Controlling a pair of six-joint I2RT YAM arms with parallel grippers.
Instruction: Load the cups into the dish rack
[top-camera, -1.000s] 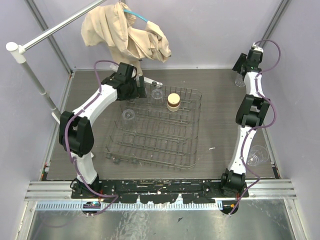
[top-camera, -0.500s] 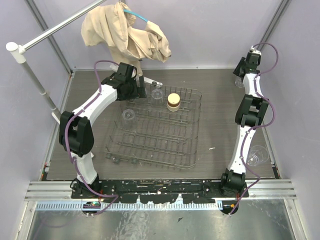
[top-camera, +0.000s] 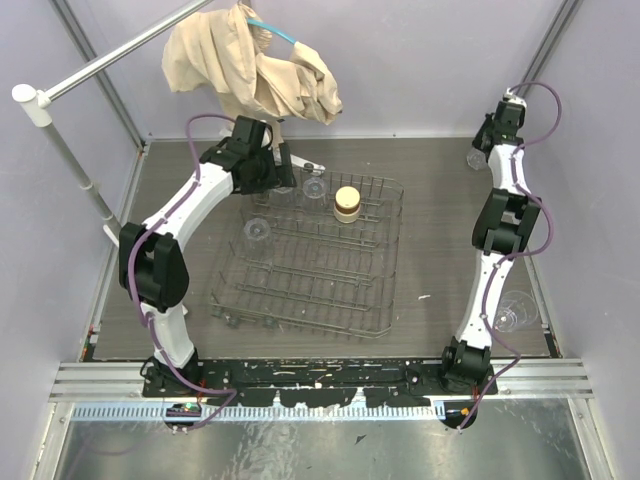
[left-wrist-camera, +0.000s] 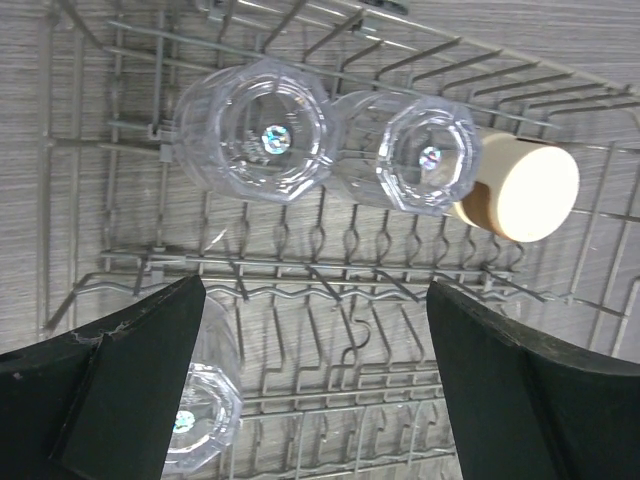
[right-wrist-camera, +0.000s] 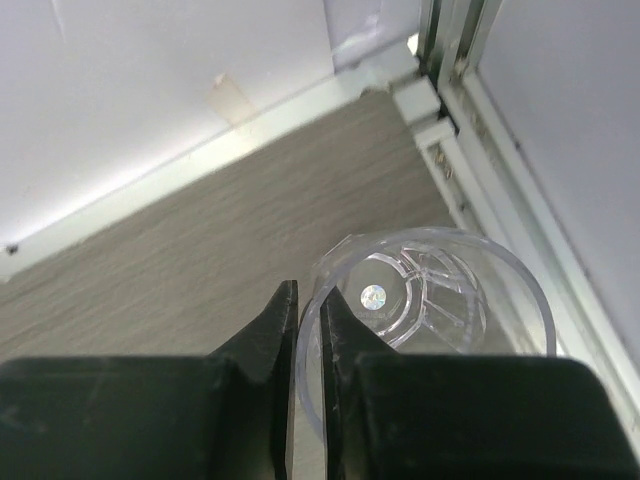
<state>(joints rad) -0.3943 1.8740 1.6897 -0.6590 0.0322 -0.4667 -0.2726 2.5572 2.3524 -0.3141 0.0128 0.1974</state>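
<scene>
Pickup under way, we judge: right hand (right-wrist-camera: 308, 300) pinched narrow on the wall of a clear cup (right-wrist-camera: 430, 290) at the far right corner of the tabletop (right-wrist-camera: 200, 240), left hand (left-wrist-camera: 315, 295) wide and empty over the rack (left-wrist-camera: 350, 270); next calls for a lift and carry to it.

A clear see-through tumbler (right-wrist-camera: 430, 290) stands upright, mouth up, on the grey wood-grain tabletop (right-wrist-camera: 200, 250), close to the corner where a white wall (right-wrist-camera: 150, 80) meets a pale metal frame rail (right-wrist-camera: 470, 110). The black right gripper (right-wrist-camera: 308, 300) pinches its near-left rim between two almost-touching fingers.
</scene>
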